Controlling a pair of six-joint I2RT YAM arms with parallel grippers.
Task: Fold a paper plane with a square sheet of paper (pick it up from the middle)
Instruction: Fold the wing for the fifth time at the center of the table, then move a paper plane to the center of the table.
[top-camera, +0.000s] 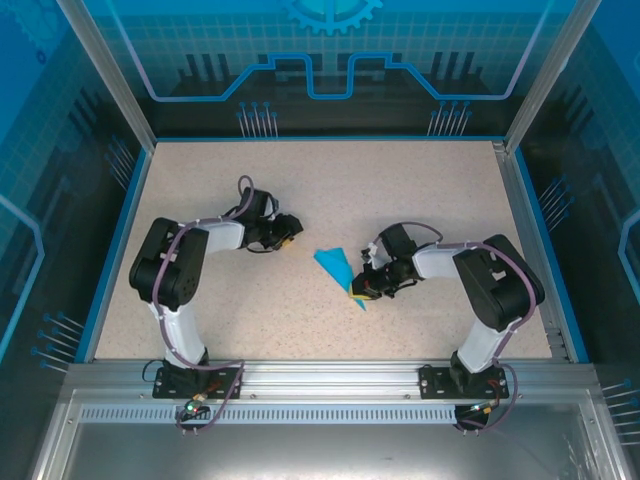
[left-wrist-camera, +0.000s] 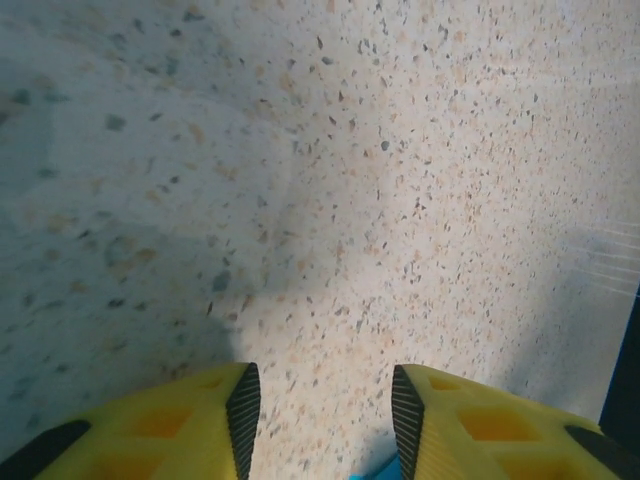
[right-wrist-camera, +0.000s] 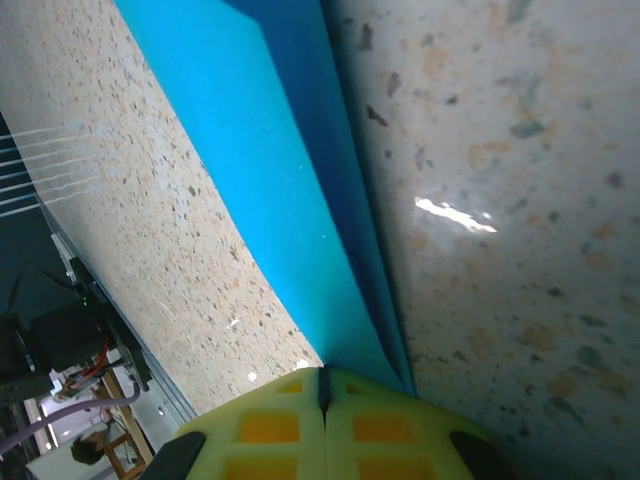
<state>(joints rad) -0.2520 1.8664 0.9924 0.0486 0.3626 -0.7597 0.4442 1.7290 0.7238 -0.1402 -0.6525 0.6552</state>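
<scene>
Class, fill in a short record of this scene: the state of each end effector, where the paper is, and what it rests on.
Left end effector: open, nothing between its fingers, over bare table
Right end effector: shut on the narrow end of the paper plane
Paper: blue, folded to a point, creased
Position: on the table, between the two arms

On the table (top-camera: 420, 190), the paper plane (top-camera: 336, 266) lies between the left end effector (top-camera: 291, 235) and right end effector (top-camera: 359, 291).
</scene>
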